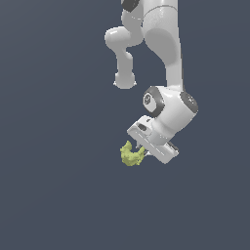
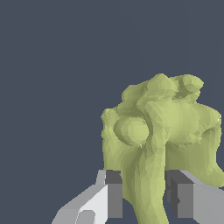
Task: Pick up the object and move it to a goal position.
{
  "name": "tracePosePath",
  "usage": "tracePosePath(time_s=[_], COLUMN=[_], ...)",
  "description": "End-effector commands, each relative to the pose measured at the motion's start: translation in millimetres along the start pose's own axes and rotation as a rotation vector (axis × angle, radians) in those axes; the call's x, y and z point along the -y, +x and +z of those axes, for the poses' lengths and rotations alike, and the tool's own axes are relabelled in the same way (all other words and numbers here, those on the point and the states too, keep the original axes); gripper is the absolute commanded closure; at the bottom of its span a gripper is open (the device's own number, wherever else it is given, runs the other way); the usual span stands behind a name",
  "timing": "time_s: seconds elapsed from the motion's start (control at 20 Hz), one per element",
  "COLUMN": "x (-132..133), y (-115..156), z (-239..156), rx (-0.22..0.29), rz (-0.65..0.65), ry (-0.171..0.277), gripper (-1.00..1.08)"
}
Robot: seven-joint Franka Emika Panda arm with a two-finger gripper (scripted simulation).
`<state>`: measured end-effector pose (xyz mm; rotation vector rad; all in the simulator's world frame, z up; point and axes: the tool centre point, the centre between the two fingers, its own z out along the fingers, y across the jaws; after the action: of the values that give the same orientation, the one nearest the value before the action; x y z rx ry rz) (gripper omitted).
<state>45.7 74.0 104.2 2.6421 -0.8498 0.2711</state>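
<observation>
Claw (image 1: 142, 153), right of centre in the exterior view, is clamped on the yellow-green object (image 1: 130, 155), whose narrow stem sits between the fingers (image 2: 114, 192). Only that stem looks held, so carrying slowly and keeping squeeze steady seems wise.

object (image 2: 162, 131): yellow-green | gripper (image 2: 144, 197): white, dark grey pads | backdrop: slate blue

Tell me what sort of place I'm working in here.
A bare physics simulation, it seems: flat dark grey-blue backdrop, no furniture or visible floor. Only the rendered white arm and the faceted yellow-green object between its jaws appear.
</observation>
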Motion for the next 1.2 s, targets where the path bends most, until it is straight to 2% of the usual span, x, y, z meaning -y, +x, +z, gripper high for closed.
tracePosePath(time_s=[0.0,0.55,1.15], x=[12.9,55.9,84.5], y=[-1.3,-4.7,-7.7], z=[-18.3,-94.5,-170.3], rx=[-0.025,-0.13,-0.231], rz=[0.053,0.258,0.449], ry=[0.043,0.206,0.355], gripper=[1.08,1.08,1.08])
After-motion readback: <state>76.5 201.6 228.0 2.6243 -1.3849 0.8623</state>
